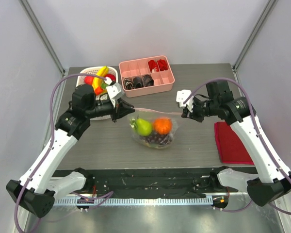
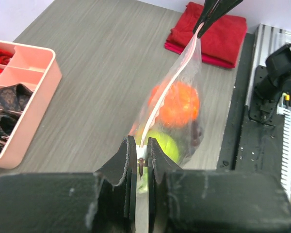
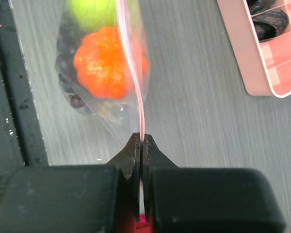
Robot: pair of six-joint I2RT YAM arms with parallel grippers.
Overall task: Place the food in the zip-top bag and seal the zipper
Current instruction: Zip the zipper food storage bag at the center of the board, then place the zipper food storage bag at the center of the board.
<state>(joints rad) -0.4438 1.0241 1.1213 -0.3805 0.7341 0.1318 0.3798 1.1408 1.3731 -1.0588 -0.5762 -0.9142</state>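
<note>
Clear crinkly plastic of the zip-top bag (image 1: 154, 130) hung between the two arms over the middle of the grey table (image 1: 102, 141), its pinkish zipper (image 1: 155, 112) stretched in a nearly straight line from one gripper to the other. The left gripper (image 1: 126, 111) had its fingers pressed together on the zipper's left end, where a small pale piece (image 2: 141, 154) sat between the tips. The right gripper (image 1: 185, 113) pinched the opposite end, its fingers shut flat on the strip. Inside the bag lay a green fruit (image 1: 144, 127), an orange fruit (image 1: 162, 125) beside it, and purple grapes (image 1: 157, 140) beneath them. Whether the bag's bottom touched the table could not be told. Behind the bag stood a pink compartment tray (image 1: 150, 90) and, to its left, a white basket (image 1: 82, 79) of toy produce. A red cloth (image 1: 233, 143) lay at the table's right edge.
</note>
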